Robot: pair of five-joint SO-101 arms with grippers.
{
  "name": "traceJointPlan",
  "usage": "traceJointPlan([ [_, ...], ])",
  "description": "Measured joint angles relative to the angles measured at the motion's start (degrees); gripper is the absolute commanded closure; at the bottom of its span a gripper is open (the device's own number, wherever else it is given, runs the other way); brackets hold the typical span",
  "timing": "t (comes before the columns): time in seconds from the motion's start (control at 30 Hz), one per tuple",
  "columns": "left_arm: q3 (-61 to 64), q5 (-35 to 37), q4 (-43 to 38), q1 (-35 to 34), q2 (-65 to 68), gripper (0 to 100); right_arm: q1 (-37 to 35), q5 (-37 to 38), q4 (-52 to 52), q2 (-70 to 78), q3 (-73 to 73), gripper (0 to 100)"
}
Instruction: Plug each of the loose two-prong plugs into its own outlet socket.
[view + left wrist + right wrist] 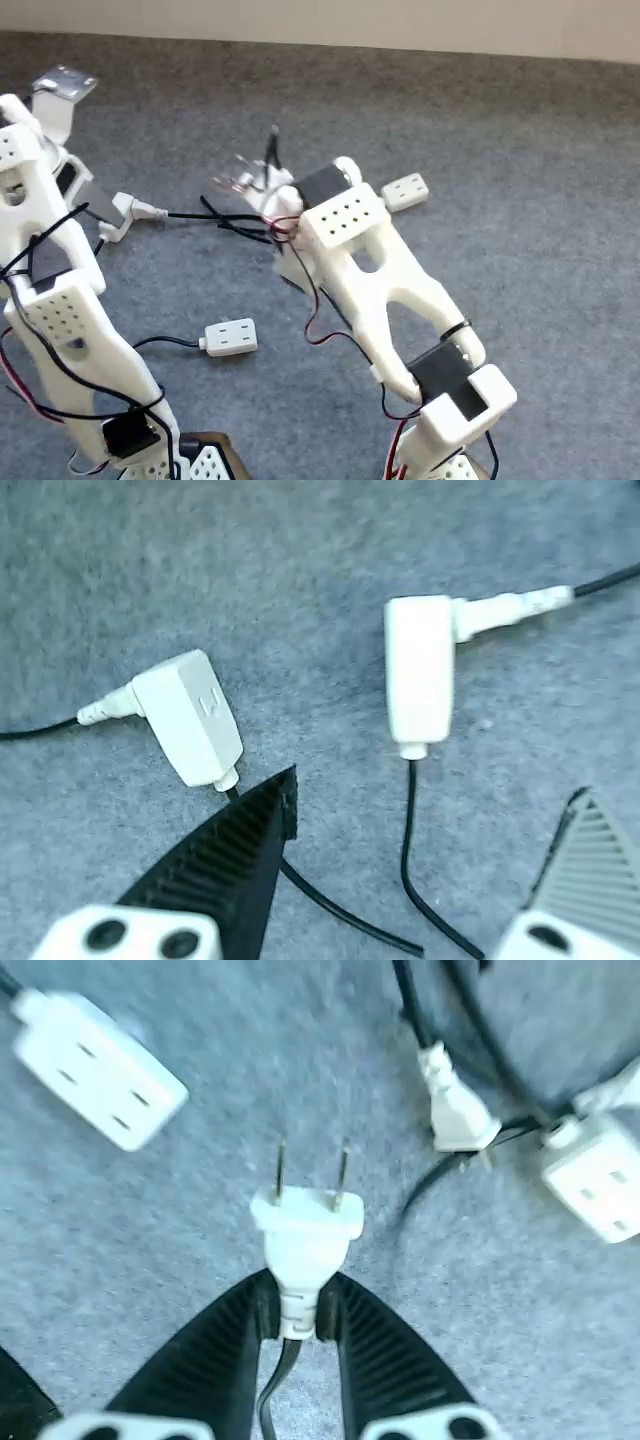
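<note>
**Right gripper holds a plug, left hangs open**

Our right gripper (298, 1305) is clenched on the neck of a white plug (305, 1225) over the middle of the grey carpet (520, 150), prongs free. A socket block (100, 1070) lies near. Our left gripper (437, 785) is released near the left edge, above a white block (420, 675) with a second plug (510, 608) joined to its side.

Grey carpet (520, 300) meets a pale wall (400, 25).
</note>
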Motion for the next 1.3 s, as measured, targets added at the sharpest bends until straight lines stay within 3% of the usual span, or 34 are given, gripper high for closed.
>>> traceJointPlan([
  [0.1, 6.51, 0.26, 0.0, 1.93, -8.7, 60, -1.32, -0.26, 2.73, -0.09, -9.23, 99.4],
  [0.23, 12.31, 3.25, 0.0, 4.13, -20.66, 60, -1.85, -0.44, 2.73, 0.26, -10.73, 99.4],
  [0.4, 19.08, 6.68, 0.0, 8.0, -32.26, 57, -1.76, -1.49, 1.58, 0.88, -5.19, 99.3],
  [0.53, 24.18, 12.13, -2.02, 11.08, -39.56, 55, -1.85, -5.01, -8.09, -1.41, 1.49, 99.3],
  [0.7, 36.31, 15.56, -9.85, 11.52, -49.49, 55, -1.85, -6.77, -24.09, -14.33, 16.79, 99.3],
  [0.93, 64.53, 18.9, -23.82, 16.18, -69.54, 55, -1.85, -7.91, -46.42, -35.52, 50.11, 99.3],
  [1.07, 82.9, 22.42, -31.38, 22.77, -84.13, 55, -1.85, -8.53, -49.58, -44.4, 64.62, 99.3],
  [1.3, 107.25, 29.19, -40.44, 30.59, -107.78, 55, -1.85, -10.11, -50.2, -56.35, 75.43, 99.3],
])
